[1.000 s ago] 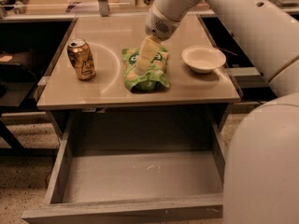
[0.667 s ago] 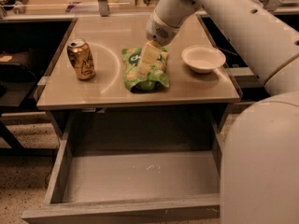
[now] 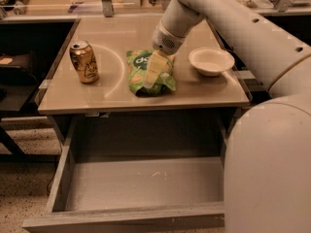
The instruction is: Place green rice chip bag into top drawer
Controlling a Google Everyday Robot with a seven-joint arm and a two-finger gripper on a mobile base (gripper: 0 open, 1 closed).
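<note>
Arm (image 3: 228, 18) angled down from upper right, end effector (image 3: 154, 73) on green rice chip bag (image 3: 138, 64), grip state unclear

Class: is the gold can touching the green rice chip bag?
Apart. Camera view shows bare tabletop between gold can and green rice chip bag; gripper hangs over the bag.

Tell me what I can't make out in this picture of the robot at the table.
1. Green rice chip bag: in the camera view, the gripper sits over its middle and covers much of the lettering.
2. Top drawer: its right end is hidden behind the robot's white body, and its front face is cut off by the bottom edge.
3. Gold can: the print is too small to read.
4. Arm: part of it runs off the top edge.
</note>
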